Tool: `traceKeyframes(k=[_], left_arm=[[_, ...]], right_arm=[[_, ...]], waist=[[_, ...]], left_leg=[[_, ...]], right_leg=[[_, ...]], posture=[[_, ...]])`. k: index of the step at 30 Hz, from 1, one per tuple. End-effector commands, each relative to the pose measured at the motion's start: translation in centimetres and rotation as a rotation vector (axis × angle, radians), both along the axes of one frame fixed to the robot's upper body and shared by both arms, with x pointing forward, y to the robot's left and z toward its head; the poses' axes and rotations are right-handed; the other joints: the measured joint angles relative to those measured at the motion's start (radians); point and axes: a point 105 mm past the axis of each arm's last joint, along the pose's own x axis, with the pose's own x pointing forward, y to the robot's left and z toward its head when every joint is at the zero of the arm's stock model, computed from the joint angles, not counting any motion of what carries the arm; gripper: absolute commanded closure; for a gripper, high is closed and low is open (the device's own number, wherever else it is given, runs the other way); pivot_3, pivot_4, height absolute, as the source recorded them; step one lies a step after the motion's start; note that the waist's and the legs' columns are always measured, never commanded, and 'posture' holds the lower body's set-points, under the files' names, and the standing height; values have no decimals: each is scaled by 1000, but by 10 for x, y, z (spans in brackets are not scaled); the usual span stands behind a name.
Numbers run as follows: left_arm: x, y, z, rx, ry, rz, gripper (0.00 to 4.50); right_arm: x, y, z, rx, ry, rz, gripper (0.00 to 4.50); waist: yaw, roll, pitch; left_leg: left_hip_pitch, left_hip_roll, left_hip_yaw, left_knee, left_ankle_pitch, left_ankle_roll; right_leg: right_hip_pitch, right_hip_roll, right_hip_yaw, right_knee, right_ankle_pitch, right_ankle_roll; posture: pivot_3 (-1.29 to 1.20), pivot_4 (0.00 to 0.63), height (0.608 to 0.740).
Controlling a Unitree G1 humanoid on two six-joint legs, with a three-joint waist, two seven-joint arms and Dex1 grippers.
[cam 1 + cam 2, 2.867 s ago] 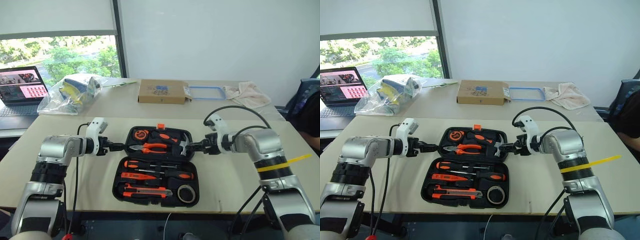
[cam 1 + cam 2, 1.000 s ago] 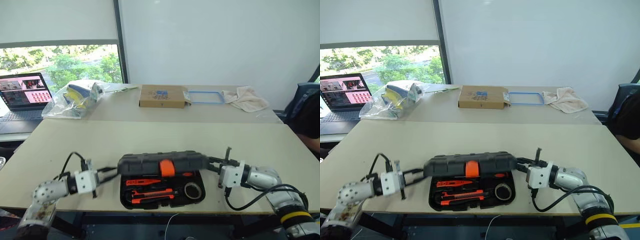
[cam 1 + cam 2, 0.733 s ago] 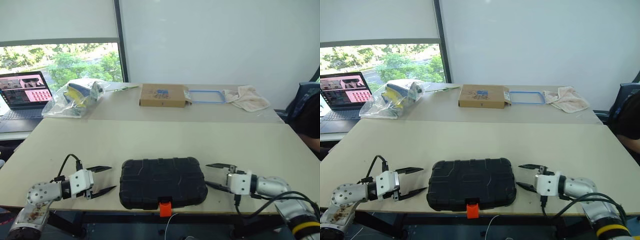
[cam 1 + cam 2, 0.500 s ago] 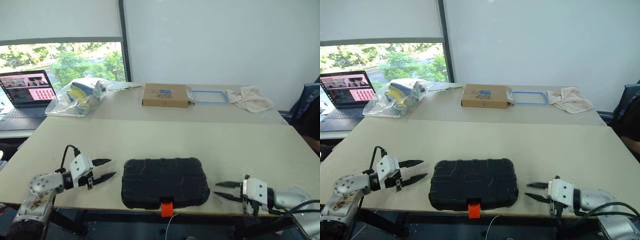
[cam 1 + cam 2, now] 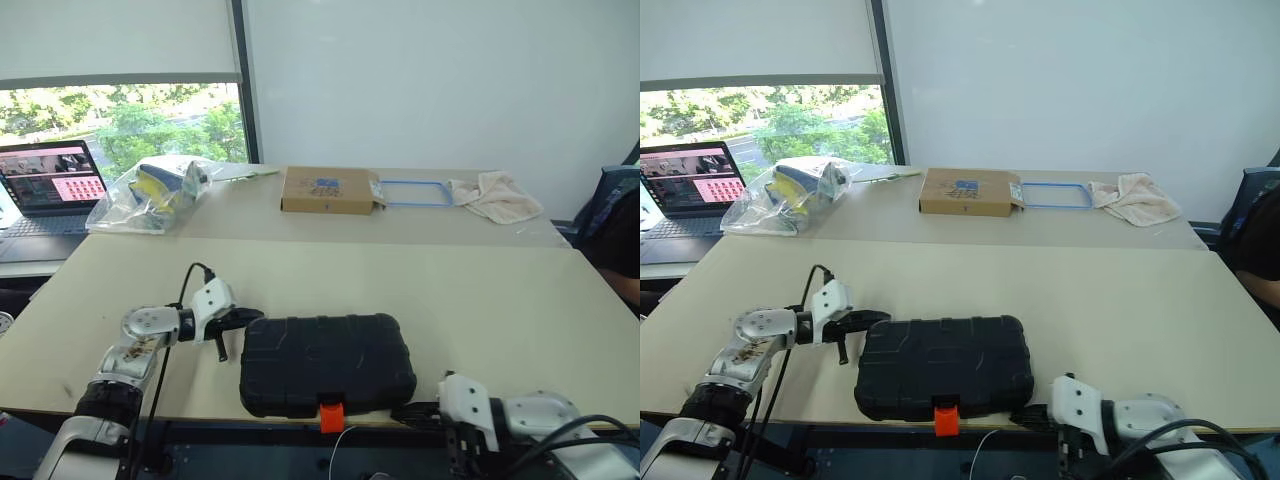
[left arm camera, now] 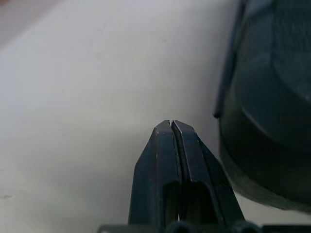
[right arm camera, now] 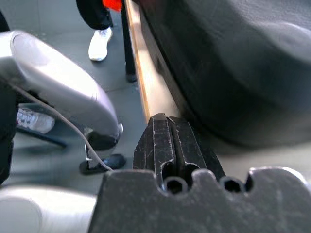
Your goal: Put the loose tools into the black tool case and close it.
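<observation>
At the near edge of the pale surface [image 5: 470,300] lies the black tool case [image 5: 327,362], lid down and flat, its orange latch [image 5: 330,416] hanging over the front rim. The left gripper [image 5: 245,317] sits just beside the case's far left corner, its fingers [image 6: 171,145] pressed together with nothing between them; the left wrist view shows the tips just short of the case wall, hovering close over the bare surface. The right gripper [image 7: 165,124] is low at the case's near right corner, by the surface edge; its fingers are likewise pressed together and hold nothing, and they lie just beside the case's side without clear contact. On the further surface behind stand a flat cardboard box [image 5: 326,189], a clear bag [image 5: 150,190], a crumpled cloth [image 5: 495,193] and a laptop [image 5: 45,190].
</observation>
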Motion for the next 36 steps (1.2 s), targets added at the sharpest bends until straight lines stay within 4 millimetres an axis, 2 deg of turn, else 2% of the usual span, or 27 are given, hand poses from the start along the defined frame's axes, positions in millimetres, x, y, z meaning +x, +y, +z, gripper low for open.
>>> traceKeyframes(k=[1, 4, 9, 15, 18, 21, 25, 27, 31, 36], left_arm=[[2, 2, 12, -28, -18, 4, 4427], [1, 6, 12, -55, -9, 44, 4427], [0, 8, 13, -128, -10, 118, 4427], [-8, 10, 14, -184, -21, 202, 4427], [-11, 19, 33, -220, -76, 215, 4427], [-20, 19, 54, -262, -81, 143, 4427], [-29, 1, 73, -222, -26, -36, 4427], [-32, -13, 77, -210, 5, -107, 4427], [-34, -39, 73, -164, 21, -219, 4427], [-25, -57, 57, -91, 21, -250, 4427]], right_arm=[[26, 3, 17, 19, -101, -62, 4500], [47, 5, 24, 22, -157, -89, 4500], [74, 5, 32, 42, -199, -133, 4500], [90, -4, 36, 32, -231, -161, 4500], [83, -23, 41, 42, -214, -205, 4500], [61, -38, 46, 97, -98, -246, 4500], [12, -32, 44, 125, 62, -193, 4500], [0, -25, 40, 123, 84, -192, 4500], [-5, -9, 33, 135, 89, -201, 4500], [11, 7, 31, 162, 47, -239, 4500]], waist=[[2, 0, 0], [2, 0, 0], [-2, 0, 0], [-1, 0, 0], [3, 0, 0], [11, 0, 0], [9, 1, 0], [10, 1, 0], [1, 0, 0], [2, 0, 1]], left_leg=[[-2, 0, 0, 1, 0, 0], [-9, 0, 0, 7, 1, -2], [-11, 0, -1, 11, 1, -1], [-12, 0, -1, 11, 1, -2], [-12, 0, -1, 11, 1, -2], [-15, -1, -3, 11, 1, -2], [-15, 0, -3, 10, 0, -3], [-15, 0, -4, 10, 0, -3], [-11, -2, -1, 11, -1, -1], [-11, -1, -2, 11, -2, 1]], right_leg=[[-2, 0, 0, 1, 0, 0], [-8, 0, 0, 5, 0, 0], [-8, 0, 0, 5, 0, 0], [-8, -1, 0, 5, 1, 0], [-9, -1, -1, 5, 1, 0], [-10, -2, -2, 5, 1, 1], [-9, -2, -3, 4, 1, 1], [-8, -1, -4, 4, 0, 1], [-6, -2, 0, 3, 0, 3], [-6, 1, 0, 5, 0, 2]], posture=[[0, 150, 740], [0, 150, 740], [0, 150, 740], [0, 150, 740], [0, 150, 740], [0, 150, 740], [0, 150, 740], [0, 150, 740], [0, 150, 740], [0, 150, 740]])
